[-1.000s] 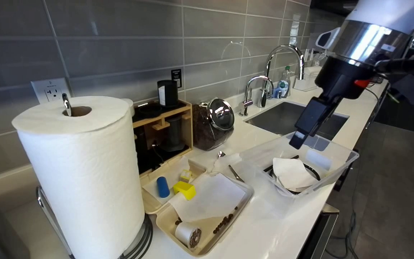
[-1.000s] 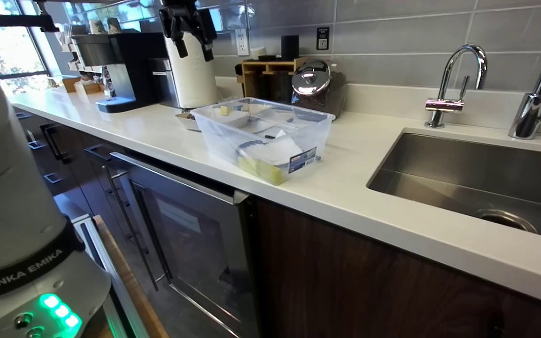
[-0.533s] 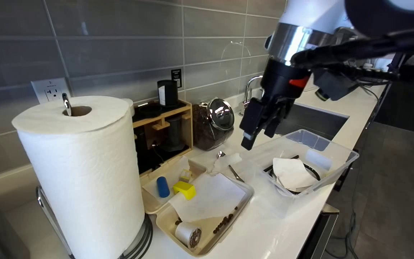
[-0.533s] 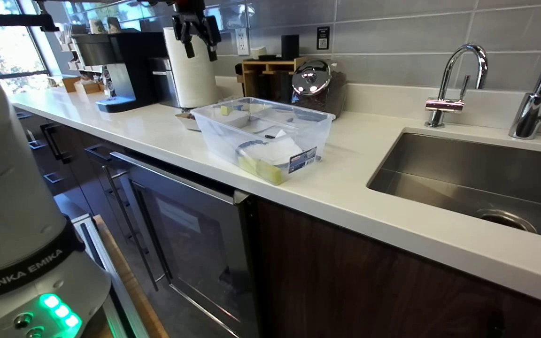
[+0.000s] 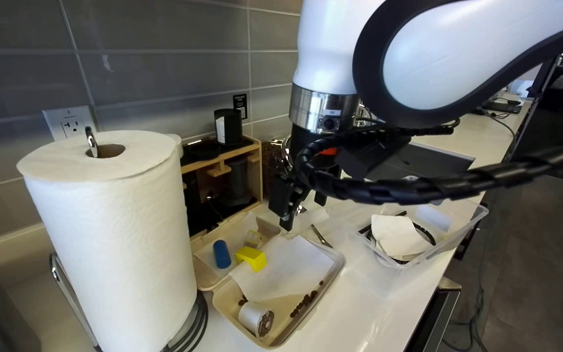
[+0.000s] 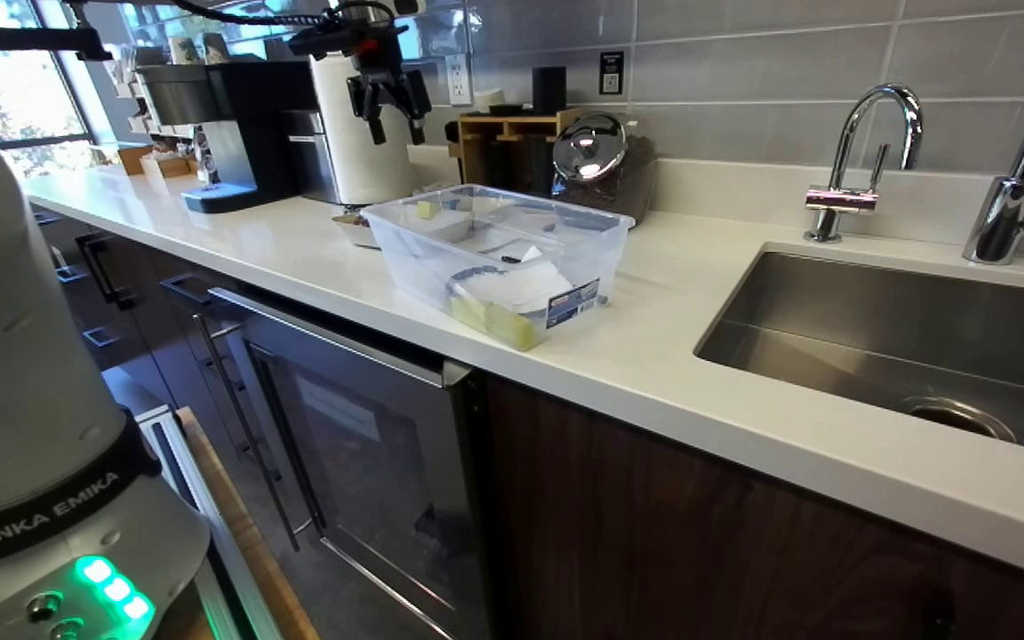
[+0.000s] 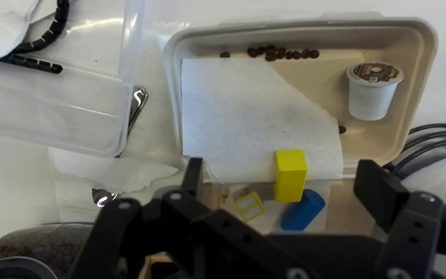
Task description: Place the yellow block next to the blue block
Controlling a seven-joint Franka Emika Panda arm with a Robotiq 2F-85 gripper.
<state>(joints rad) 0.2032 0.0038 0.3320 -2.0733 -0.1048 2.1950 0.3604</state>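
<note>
yellow block (image 7: 290, 176) lies in a clamshell (image 7: 323, 75) on white counter (image 6: 672, 267).

Grey tiles (image 6: 752, 67) above white counter (image 6: 654, 329)

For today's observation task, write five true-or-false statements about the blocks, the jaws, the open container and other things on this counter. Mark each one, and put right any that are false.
1. The bright yellow block has flat faces, while the blue block is a rounded cylinder. True.
2. The jaws are clamped on the yellow block. False: they stand open, apart from it.
3. The brown beans and the white pod share one half of the open container. True.
4. The paper towel roll stands upright, outside the clear bin. True.
5. Only one tap can be seen. False: in an exterior view, two taps stand behind the sink.
</note>
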